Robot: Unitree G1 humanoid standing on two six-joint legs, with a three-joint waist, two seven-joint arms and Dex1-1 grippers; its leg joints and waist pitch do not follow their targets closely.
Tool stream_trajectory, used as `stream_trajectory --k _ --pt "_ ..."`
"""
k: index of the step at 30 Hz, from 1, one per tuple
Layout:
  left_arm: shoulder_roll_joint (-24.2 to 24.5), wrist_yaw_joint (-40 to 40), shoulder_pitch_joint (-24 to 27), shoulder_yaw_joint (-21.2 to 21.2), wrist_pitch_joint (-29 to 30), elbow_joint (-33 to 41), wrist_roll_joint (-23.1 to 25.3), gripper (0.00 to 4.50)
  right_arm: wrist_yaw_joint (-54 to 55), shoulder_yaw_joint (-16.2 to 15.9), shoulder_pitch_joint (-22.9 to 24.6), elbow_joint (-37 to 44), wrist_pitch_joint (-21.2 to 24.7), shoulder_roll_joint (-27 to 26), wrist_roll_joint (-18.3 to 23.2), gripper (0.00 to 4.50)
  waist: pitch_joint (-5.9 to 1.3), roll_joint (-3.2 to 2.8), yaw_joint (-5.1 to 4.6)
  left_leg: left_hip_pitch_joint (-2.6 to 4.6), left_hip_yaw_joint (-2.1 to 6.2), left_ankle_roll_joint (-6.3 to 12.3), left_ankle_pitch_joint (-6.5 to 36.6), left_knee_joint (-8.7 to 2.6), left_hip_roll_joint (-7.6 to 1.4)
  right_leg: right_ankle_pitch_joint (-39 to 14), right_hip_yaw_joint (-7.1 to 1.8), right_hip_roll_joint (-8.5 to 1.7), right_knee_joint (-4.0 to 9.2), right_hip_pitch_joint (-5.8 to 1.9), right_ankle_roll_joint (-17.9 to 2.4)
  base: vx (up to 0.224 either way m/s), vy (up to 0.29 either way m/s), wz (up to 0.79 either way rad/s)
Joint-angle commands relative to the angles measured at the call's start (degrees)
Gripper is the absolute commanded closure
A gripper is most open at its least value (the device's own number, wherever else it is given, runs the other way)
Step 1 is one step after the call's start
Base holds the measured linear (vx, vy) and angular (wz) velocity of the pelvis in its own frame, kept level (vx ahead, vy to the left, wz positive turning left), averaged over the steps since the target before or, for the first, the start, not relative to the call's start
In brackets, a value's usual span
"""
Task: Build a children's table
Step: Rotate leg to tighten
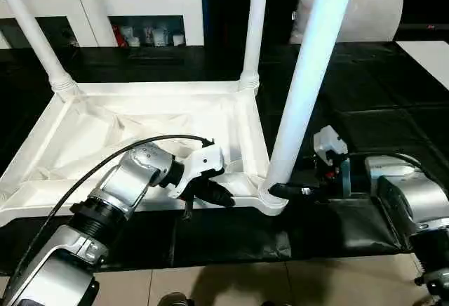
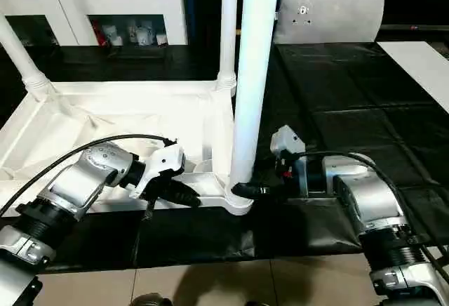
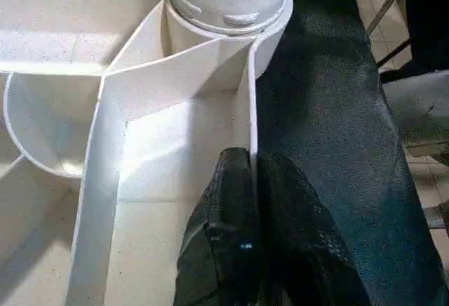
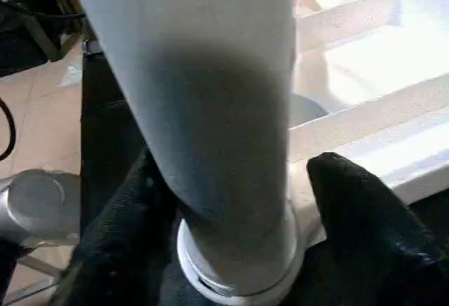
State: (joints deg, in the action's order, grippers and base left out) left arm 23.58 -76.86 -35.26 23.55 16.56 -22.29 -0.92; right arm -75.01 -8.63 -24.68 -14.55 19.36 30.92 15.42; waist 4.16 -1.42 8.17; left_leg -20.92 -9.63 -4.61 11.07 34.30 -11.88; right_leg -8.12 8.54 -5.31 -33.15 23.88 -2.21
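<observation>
At centre frame, the right gripper (image 1: 284, 191) straddled 1 upright leg (image 1: 309, 81) (grip unclear); the left gripper (image 1: 223, 195), clenched on the tabletop's rim (image 3: 250, 109), steadied it.

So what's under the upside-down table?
A black mat lies under the table top, spread out past its edges. Whether anything else hides beneath can't be seen; the top covers it. Three legs stand up from its corners.

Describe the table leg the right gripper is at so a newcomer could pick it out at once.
The upturned white plastic tabletop lies ribbed side up on the black mat. Three long white tapered round legs stand in its corner sockets. This leg stands in the near corner, black fingers either side of its base, unlike the two far legs.
</observation>
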Motion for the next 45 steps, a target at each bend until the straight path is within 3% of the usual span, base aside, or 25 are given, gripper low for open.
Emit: stream_trajectory --k 1,10,12,15,16,18,20,21,22,23,24,25,28,31,33,35,37,38,45 --pt "-0.68 -2.8 0.34 1.09 -1.18 2.73 -1.58 4.5 -0.54 -0.63 -0.07 -0.49 -0.7 -0.11 0.02 1.82 -4.53 0.67 -0.4 0.41 0.14 4.99 7.2 -3.71 -1.72 -17.9 -3.63 -3.75 3.67 -4.0 -8.5 0.0 0.0 0.0" --pt "-0.83 -2.38 1.05 0.82 -0.04 3.25 -2.28 4.5 -0.99 -0.57 0.79 0.71 0.71 -0.77 1.47 2.42 -4.46 0.69 -0.43 0.35 0.12 5.11 7.04 -3.72 -1.68 -18.84 -3.65 -3.75 3.81 -3.99 -7.82 0.0 0.0 0.0" --pt "-1.89 -1.47 1.63 -0.31 3.16 4.54 -3.83 4.5 1.44 0.36 1.35 3.27 5.8 -2.18 3.93 2.46 -4.41 0.68 -0.46 0.34 0.16 5.04 6.93 -3.78 -1.73 -18.65 -3.66 -3.69 3.75 -4.03 -7.83 0.0 0.0 0.0" --pt "-2.95 0.68 1.62 -0.79 5.05 4.76 -3.81 4.5 4.81 0.12 1.12 4.26 7.87 -3.55 3.06 2.49 -4.33 0.63 -0.61 0.38 0.15 4.74 7.19 -3.84 -1.77 -19.46 -3.64 -3.67 3.84 -3.9 -7.62 0.0 0.0 0.0" --pt "-4.41 3.51 1.32 -1.5 7.17 4.39 -3.72 4.5 9.23 -0.22 0.51 4.28 8.9 -5.33 1.06 2.5 -3.87 0.57 -0.93 0.39 0.14 3.89 8.68 -4.01 -1.59 -22.7 -3.43 -3.55 4.37 -3.75 -6.72 0.0 0.0 0.0" --pt "-5.78 6.04 0.88 -2.23 8.57 3.81 -3.58 4.5 13.7 0.01 -0.38 3.56 9.49 -7.33 -0.64 2.51 -3.75 0.7 -1.18 0.65 0.15 2.94 10.4 -3.99 -1.15 -27.38 -3.15 -3.84 5.26 -3.86 -4.8 0.0 0.0 0.0" --pt "-9.23 12.39 -0.21 -4.07 11.16 2.45 -3.09 4.5 25.53 2.86 -2.87 1.17 13.12 -13.15 -2.11 2.51 -3.27 0.49 -2.57 0.62 0.32 1.82 12.61 -4.12 -0.82 -30.74 -2.66 -3.5 5.89 -3.76 -3.15 0.0 0.0 0.0" --pt "-9.23 12.39 -0.21 -4.07 11.16 2.45 -3.09 4.5 25.53 2.86 -2.87 1.17 13.12 -13.15 -2.11 2.51 -3.27 0.49 -2.57 0.62 0.32 1.82 12.61 -4.12 -0.82 -30.74 -2.66 -3.5 5.89 -3.76 -3.15 0.0 0.0 0.0" --pt "-11.47 16.4 -0.87 -5.69 12.95 1.43 -3.16 4.5 31.52 4.04 -4.33 -0.29 15.27 -16.13 -2.97 2.51 -3.36 0.57 -3.69 0.84 0.6 0.86 14.48 -3.92 -0.39 -33.86 -1.92 -3.52 6.52 -3.96 -1.02 0.0 0.0 0.0" --pt "-12.9 19.35 -1.42 -6.65 13.36 0.43 -2.82 4.5 34.74 4.73 -5.2 -1.52 16.04 -17.63 -3.49 2.51 -3.35 0.61 -4.32 0.54 0.8 0.92 14.64 -3.96 -0.29 -34.09 -1.64 -3.52 6.75 -4.18 -0.18 0.0 0.0 0.0" --pt "-13.89 21.39 -1.81 -7.29 13.59 -0.26 -2.54 4.5 37.31 5.35 -5.88 -2.71 16.31 -18.9 -3.8 2.51 -3.44 0.37 -4.59 0.82 0.72 1.02 14.8 -3.86 -0.28 -34.03 -1.63 -3.43 6.93 -3.99 0.02 0.0 0.0 0.0" --pt "-14.04 21.72 -1.87 -7.4 13.67 -0.34 -2.49 4.5 37.6 5.41 -5.94 -2.81 16.32 -19.03 -3.84 2.51 -3.53 0.42 -5.29 0.81 0.74 1.39 14.72 -3.73 -0.14 -33.18 -1.46 -3.46 7.02 -4.02 -0.29 0.0 0.0 0.0" --pt "-17.0 28.67 -3.2 -9.63 14.43 -2.13 -1.63 4.5 40.83 5.85 -6.37 -4.02 14.34 -21.0 -4.71 2.51 -3.87 0.51 -5.89 0.5 0.67 2.79 12.72 -3.92 -0.44 -28.4 -1.87 -3.36 6.56 -4.2 -1.82 0.0 0.0 0.0" --pt "-17.01 28.7 -3.12 -9.41 13.89 -1.39 -0.81 4.5 39.73 5.24 -5.46 -2.76 13.29 -21.13 -5.6 1.82 -4.21 0.41 -5.63 0.43 0.51 4.27 9.55 -3.91 -0.74 -22.36 -2.59 -3.45 5.61 -4.22 -4.61 0.0 0.0 0.0" --pt "-16.29 27.47 -2.64 -8.6 13.56 -0.48 -0.34 4.5 38.33 4.88 -4.76 -1.49 13.28 -20.79 -5.32 1.83 -4.3 0.35 -5.31 0.3 0.38 5.34 7.24 -3.96 -0.84 -18.77 -2.88 -3.47 4.96 -4.42 -6.41 0.0 0.0 0.0" --pt "-14.92 25.76 -2.14 -7.43 12.33 0.05 0.35 4.5 36.31 3.64 -4.24 -1.04 11.59 -19.03 -6.02 1.41 -4.47 0.2 -4.9 0.23 0.42 5.83 5.51 -3.96 -1.03 -16.19 -2.99 -3.52 4.53 -4.59 -7.4 0.0 0.0 0.0" --pt "-13.83 24.35 -1.71 -6.75 11.46 0.41 0.47 4.5 34.1 3.0 -3.84 -0.91 10.58 -17.25 -6.09 1.36 -4.47 0.18 -4.65 0.2 0.4 6.17 4.78 -3.95 -1.14 -13.82 -3.13 -3.53 4.13 -4.62 -8.4 0.0 0.0 0.0" --pt "-12.98 23.14 -1.45 -6.13 10.32 0.55 0.52 4.5 32.63 2.72 -3.62 -0.89 9.85 -16.0 -6.0 1.23 -4.46 -0.05 -4.59 0.27 0.37 6.24 5.22 -3.94 -1.23 -13.33 -3.17 -3.47 4.12 -4.6 -8.8 0.0 0.0 0.0" --pt "-9.26 17.63 -1.19 -4.39 7.8 0.33 0.35 4.5 24.91 3.42 -2.78 -0.39 6.98 -10.18 -5.15 0.72 -4.32 -0.16 -3.82 0.79 0.22 5.36 8.22 -4.09 -1.5 -14.44 -3.46 -3.58 4.17 -4.44 -9.57 0.0 0.0 0.0"
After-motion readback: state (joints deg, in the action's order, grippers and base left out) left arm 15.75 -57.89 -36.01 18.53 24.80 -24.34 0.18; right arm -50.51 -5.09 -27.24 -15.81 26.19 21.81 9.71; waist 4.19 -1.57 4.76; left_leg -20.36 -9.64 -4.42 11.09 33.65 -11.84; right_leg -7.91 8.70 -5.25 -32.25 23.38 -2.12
